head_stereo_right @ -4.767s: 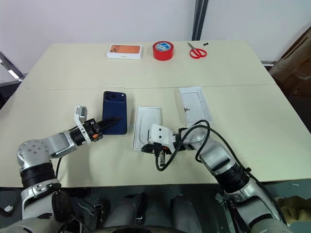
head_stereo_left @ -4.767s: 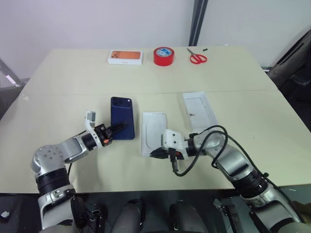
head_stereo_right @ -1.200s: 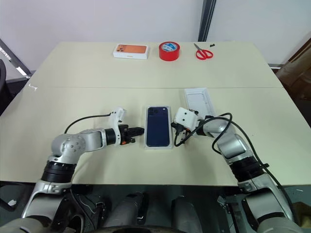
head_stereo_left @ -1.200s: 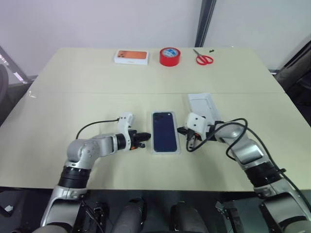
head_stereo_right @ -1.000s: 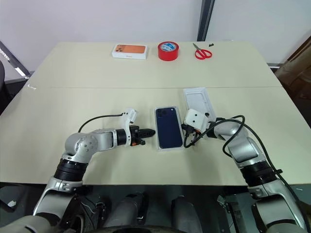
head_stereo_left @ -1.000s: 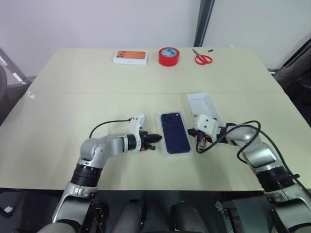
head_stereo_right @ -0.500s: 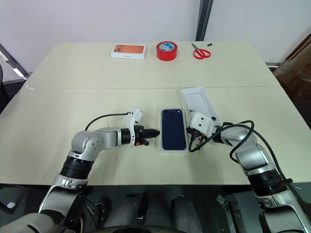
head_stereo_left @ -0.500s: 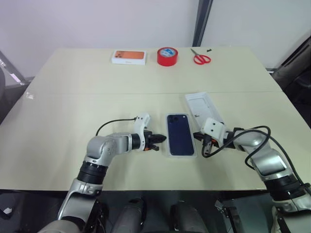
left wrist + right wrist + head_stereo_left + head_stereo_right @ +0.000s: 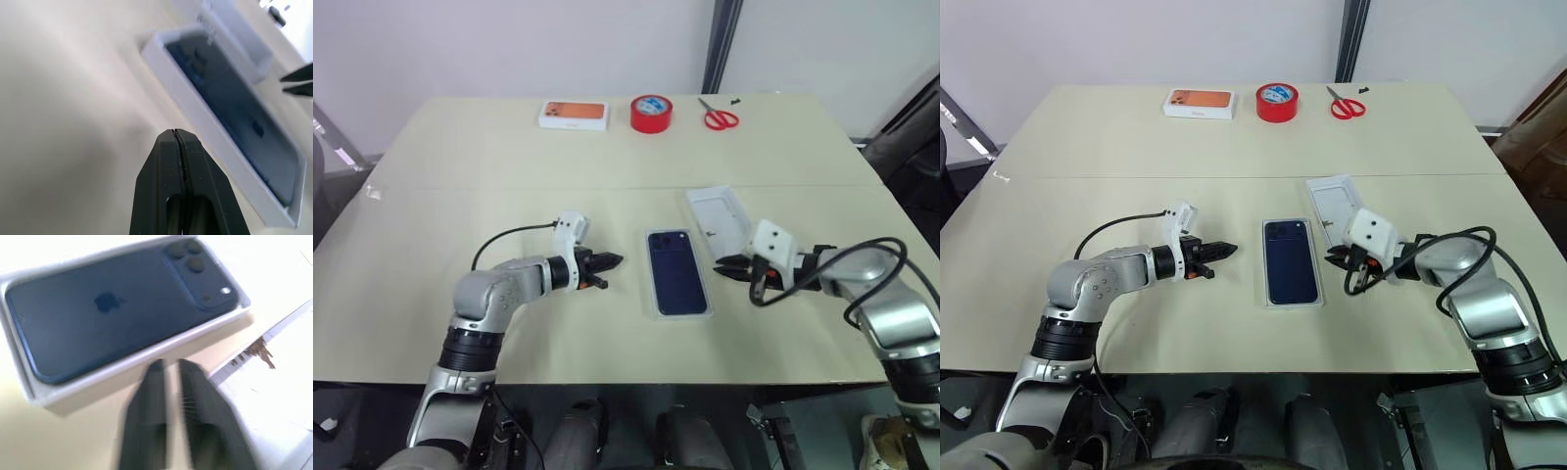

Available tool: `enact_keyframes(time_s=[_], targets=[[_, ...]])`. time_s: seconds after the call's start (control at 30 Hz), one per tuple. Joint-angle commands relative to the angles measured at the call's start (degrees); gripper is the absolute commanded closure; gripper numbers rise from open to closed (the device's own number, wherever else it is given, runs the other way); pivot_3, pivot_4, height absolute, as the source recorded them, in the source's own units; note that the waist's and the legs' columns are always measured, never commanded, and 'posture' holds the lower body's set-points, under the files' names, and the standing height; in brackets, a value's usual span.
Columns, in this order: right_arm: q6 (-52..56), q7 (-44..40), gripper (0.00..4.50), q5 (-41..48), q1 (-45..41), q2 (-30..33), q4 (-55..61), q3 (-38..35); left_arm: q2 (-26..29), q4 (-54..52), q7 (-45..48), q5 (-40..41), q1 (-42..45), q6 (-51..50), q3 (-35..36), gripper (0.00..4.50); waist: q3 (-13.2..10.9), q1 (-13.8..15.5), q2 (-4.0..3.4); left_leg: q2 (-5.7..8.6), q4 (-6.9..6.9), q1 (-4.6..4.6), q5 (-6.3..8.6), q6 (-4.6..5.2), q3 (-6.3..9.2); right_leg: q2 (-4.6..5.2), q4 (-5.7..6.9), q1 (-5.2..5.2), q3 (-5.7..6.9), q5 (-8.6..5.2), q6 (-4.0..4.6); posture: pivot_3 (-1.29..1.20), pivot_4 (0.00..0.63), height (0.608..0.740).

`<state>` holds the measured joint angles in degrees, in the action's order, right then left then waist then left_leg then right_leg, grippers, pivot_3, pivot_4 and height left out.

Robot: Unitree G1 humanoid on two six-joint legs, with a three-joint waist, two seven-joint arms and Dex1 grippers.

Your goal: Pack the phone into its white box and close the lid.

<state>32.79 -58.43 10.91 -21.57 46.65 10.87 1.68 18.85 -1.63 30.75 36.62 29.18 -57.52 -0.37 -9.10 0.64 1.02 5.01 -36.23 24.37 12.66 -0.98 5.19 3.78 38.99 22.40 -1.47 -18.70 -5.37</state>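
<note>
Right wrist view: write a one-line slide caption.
Phone lying camera-side up in the white box, right gripper just beside it.

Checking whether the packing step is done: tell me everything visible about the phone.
The phone is a slim dark navy-blue slab lying flat, back up, inside the white box, whose low rim frames it on all sides. Its camera cluster sits in the far corner towards the robot's left, and a faint logo marks the middle of the back. Neither claw touches it, and no lid covers it.

Bare table (image 9: 489,176) lies open around the white box (image 9: 658,304); the lid (image 9: 717,217) crowds its two o'clock
</note>
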Motion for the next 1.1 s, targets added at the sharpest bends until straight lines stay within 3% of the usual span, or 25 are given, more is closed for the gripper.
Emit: enact_keyframes(time_s=[0.03, 0.17, 0.5, 1.0, 1.1], targets=[[2.94, 3.78, 2.16, 1.11, -4.72, -1.59, 0.1, -1.71, 2.15, -2.21, 4.51, -2.18, 0.83, 6.66, -0.67, 3.1, 0.0, -0.13, 0.0, 0.0, 0.01, 0.0, 0.0, 0.0, 0.0, 0.0, 0.0, 0.0, 0.0, 0.0, 0.0, 0.0, 0.15, 0.734], [8.66, 8.96, 0.12, -1.26, -8.39, -3.75, -1.73, 1.38, 5.87, -4.41, 11.17, -3.89, -1.23, 13.85, -1.51, 1.11, 0.0, -0.16, -0.01, -0.02, 0.09, 0.0, -0.01, -0.02, -0.01, -0.01, -0.01, 0.06, -0.01, 0.0, 0.01, 0.0, 0.15, 0.734], [24.99, 18.55, 0.12, -2.34, -12.72, -8.26, -4.18, 3.88, 11.25, -4.57, 22.23, -10.43, -7.27, 37.01, -0.02, 1.11, -0.02, -0.06, -0.05, -0.01, 0.1, 0.04, 0.0, -0.01, -0.04, 0.03, -0.02, 0.11, -0.04, 0.0, 0.02, 0.0, 0.15, 0.734], [30.87, 25.65, 0.12, -5.38, -14.84, -9.86, -5.22, 9.06, 7.55, -6.29, 19.83, -13.21, -10.54, 40.84, -1.57, 1.11, -0.02, -0.53, -0.06, -0.02, 0.11, 0.04, 0.15, 0.26, -0.04, 0.01, 0.01, 0.14, -0.03, 0.0, 0.02, 0.0, 0.15, 0.734], [31.41, 26.88, 1.4, -5.61, -14.22, -10.69, -4.74, 9.09, 7.4, -6.35, 19.49, -13.32, -10.58, 40.89, -1.35, 1.06, -0.02, -0.59, -0.07, -0.03, 0.1, 0.04, 0.15, 0.27, -0.03, -0.01, 0.02, 0.14, -0.03, 0.0, 0.02, 0.0, 0.15, 0.734]])
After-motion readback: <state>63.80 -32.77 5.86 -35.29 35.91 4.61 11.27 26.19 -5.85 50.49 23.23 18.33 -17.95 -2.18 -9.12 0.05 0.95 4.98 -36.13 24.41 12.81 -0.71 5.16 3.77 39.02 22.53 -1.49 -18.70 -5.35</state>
